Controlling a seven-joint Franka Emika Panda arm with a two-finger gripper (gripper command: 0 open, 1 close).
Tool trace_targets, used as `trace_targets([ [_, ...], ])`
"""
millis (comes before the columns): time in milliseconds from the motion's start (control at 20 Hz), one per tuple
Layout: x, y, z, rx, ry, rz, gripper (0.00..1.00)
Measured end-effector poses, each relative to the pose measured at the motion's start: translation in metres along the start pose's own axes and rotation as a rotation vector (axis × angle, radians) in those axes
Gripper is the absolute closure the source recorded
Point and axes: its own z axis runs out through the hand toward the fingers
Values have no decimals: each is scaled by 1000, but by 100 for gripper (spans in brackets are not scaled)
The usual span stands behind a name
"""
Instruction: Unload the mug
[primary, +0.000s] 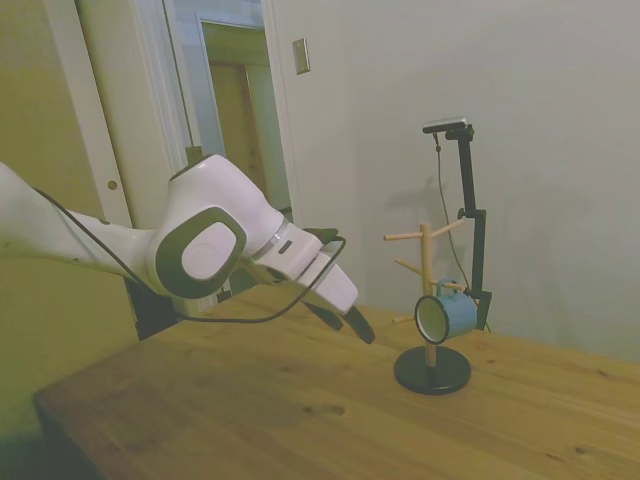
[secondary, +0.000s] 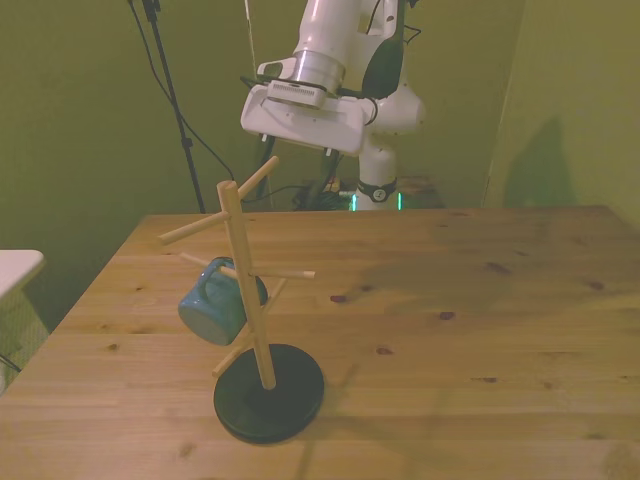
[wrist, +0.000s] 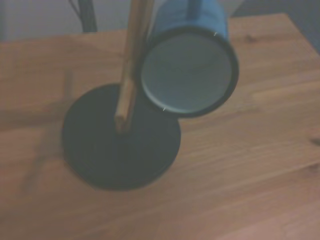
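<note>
One pincer (primary: 352, 325), carried on the white arm (primary: 200, 245), hangs above the counter (primary: 300, 410) with nothing in it. Its two dark fingers (primary: 361, 327) stand wide apart. One mug (primary: 446, 316), light blue, hangs on its side from a lower peg of one wooden mug tree (secondary: 243, 280). The open mouth faces the pincer, well apart from it. The tree has one round black base (secondary: 270, 392) and several pegs.
</note>
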Motion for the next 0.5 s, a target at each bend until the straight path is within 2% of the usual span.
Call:
trace_targets([
  [100,14,1,9,15,39,28,0],
  [150,29,3,27,-6,59,60,0],
  [300,28,-4,30,-3,74,47,0],
  [500,36,-9,48,31,115,49,0],
])
